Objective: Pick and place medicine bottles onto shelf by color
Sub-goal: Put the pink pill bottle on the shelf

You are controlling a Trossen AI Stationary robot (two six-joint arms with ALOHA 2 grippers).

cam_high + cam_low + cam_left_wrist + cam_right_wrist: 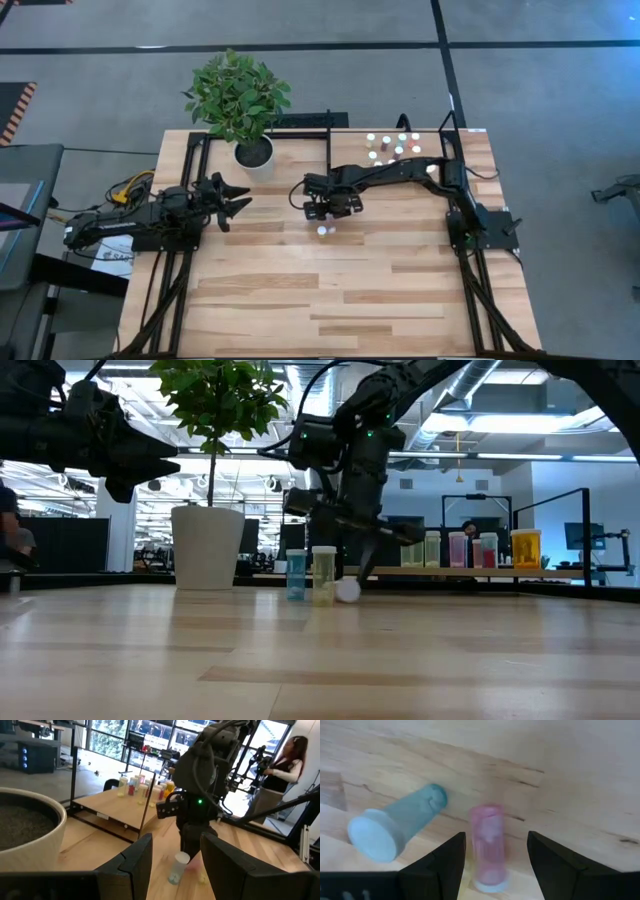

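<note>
The right gripper hangs mid-bench with its fingers spread wide on either side of a pink translucent bottle, not closed on it; whether the pads touch it is hard to make out. Just beside it stands a blue-green bottle with a round white cap. The low view shows a third, yellowish bottle — three here. On the shelf, a light-wood board in black bars, about ten white-capped bottles cluster, bodies partly hidden from above. The left gripper waits near the white plant pot — fingers part-open, empty.
</note>
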